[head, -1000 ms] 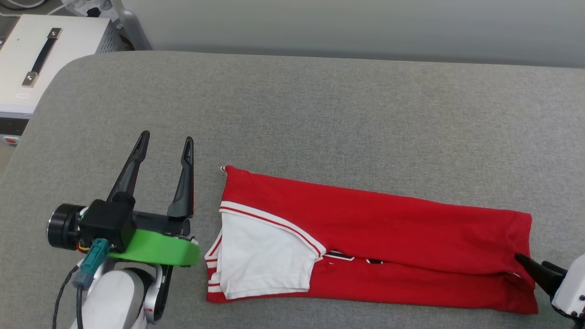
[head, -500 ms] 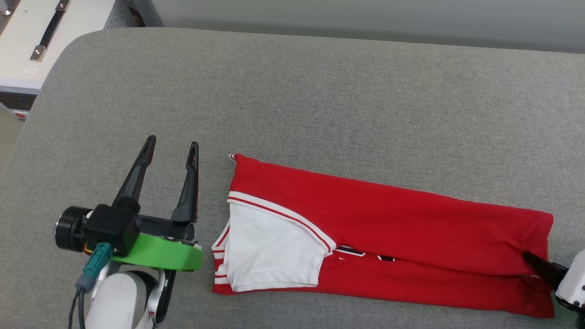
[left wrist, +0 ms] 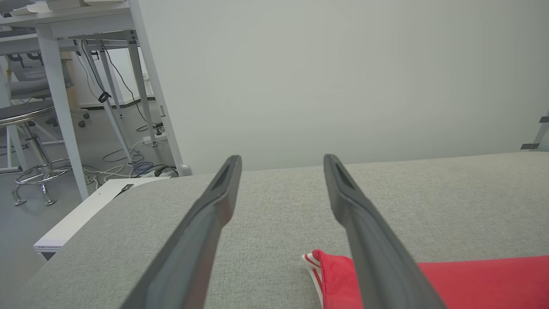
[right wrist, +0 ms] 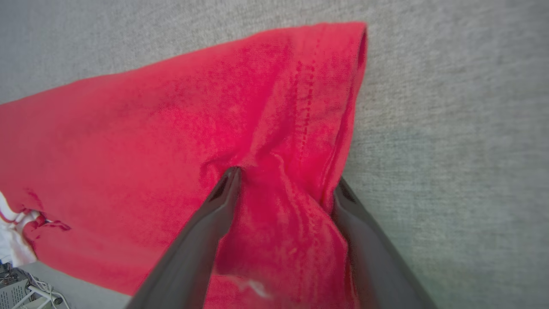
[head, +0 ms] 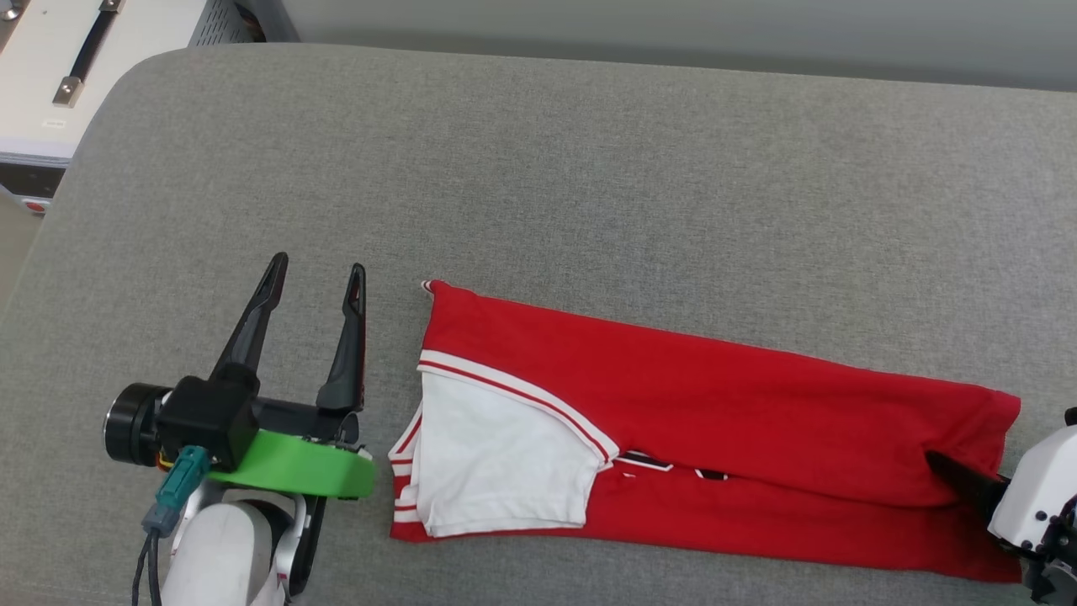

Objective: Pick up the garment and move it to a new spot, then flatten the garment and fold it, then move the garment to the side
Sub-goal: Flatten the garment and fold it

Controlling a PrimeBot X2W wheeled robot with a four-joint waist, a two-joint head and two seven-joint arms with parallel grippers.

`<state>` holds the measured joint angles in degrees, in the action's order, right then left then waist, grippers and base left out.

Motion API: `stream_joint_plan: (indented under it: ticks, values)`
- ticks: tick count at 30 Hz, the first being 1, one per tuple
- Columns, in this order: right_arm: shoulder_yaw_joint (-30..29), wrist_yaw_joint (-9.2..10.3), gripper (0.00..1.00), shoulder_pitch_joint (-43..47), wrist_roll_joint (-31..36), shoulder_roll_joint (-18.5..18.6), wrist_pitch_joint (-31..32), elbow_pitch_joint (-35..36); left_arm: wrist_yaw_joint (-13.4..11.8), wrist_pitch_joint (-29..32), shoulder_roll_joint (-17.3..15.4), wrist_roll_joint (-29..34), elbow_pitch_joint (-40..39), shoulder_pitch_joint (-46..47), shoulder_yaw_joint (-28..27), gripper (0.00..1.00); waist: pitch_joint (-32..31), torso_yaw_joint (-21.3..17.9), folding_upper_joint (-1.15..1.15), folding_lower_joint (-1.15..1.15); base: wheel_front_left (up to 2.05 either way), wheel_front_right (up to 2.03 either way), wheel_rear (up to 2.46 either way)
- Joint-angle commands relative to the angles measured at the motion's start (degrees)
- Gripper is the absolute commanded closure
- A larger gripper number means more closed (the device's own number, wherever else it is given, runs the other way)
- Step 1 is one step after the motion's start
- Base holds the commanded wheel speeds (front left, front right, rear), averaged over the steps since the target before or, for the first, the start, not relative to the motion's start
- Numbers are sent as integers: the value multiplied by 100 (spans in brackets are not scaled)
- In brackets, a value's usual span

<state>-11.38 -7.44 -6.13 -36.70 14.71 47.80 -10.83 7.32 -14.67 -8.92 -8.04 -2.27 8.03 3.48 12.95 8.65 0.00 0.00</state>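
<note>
The garment lies folded into a long red strip on the grey padded surface, its white sleeve with striped trim at the left end. My left gripper stands open just left of that end, touching nothing; in the left wrist view its fingers are spread, with the garment's corner low beside the right finger. My right gripper is at the garment's right hem. In the right wrist view its jaws stand wide apart, one finger on the red cloth, the other at the hem's edge, bunched fabric between them.
A white case with a black handle sits past the surface's far left corner. The left wrist view shows desk legs, a stool and cables on the floor beyond that edge. A pale wall runs behind the surface.
The head camera has shifted. My right gripper has slid leftward over the garment's right hem, so its finger reaches further onto the cloth. The left gripper keeps its place beside the garment.
</note>
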Motion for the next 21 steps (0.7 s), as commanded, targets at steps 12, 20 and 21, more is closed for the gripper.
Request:
stream_joint_plan:
  ticks: [12,20,21]
  values:
    - [543,-5,100,-5,-357,-97,-413,-542,16,-32,-34,-75,134,-52,73,0,-146,-24,0,0,0,0,0]
    - [343,-5,100,67,-193,319,-1025,-743,16,-32,-17,-100,150,-144,43,0,-327,-88,0,0,0,0,0]
    - [319,-5,100,77,-168,374,-1069,-760,16,-32,-16,-104,147,-154,38,0,-338,-98,0,0,0,0,0]
